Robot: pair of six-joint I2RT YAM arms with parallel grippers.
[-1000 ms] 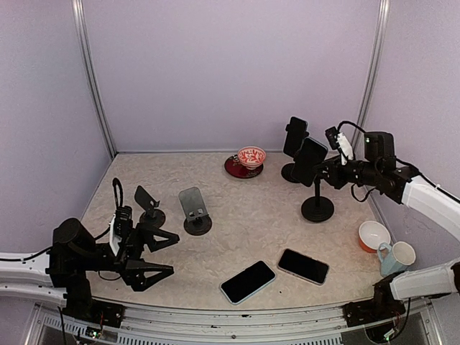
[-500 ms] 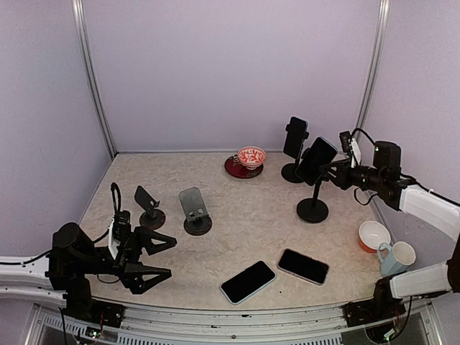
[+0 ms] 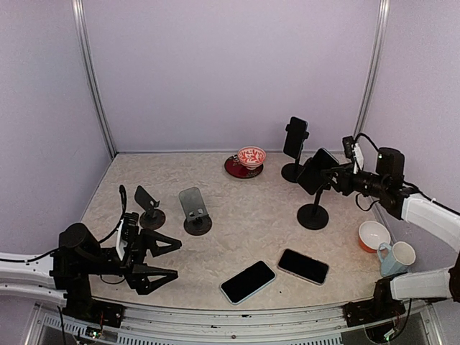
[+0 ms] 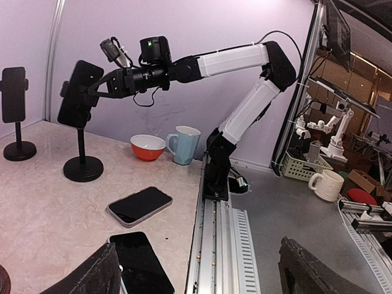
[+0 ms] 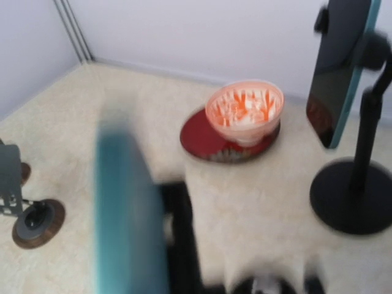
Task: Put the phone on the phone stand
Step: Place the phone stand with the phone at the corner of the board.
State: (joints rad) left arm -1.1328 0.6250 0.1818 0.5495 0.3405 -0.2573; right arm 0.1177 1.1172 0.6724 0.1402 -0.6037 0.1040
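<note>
A dark phone with a teal edge sits tilted in the cradle of a black pole stand at the right of the table. My right gripper is at the phone's right edge and is partly open, still opening. The left wrist view also shows that gripper against the phone. In the right wrist view the phone's teal edge is a close blur. My left gripper is open and empty, low at the near left, its fingers wide apart.
Another phone on a stand is behind. Two phones lie flat near the front edge. Two empty stands are at the left. A patterned bowl on a red saucer, an orange bowl and a blue mug stand around.
My right arm has drawn back to the right and lower. The phone and its stand shifted slightly toward the front, and the phone tilted more. The left arm barely moved.
</note>
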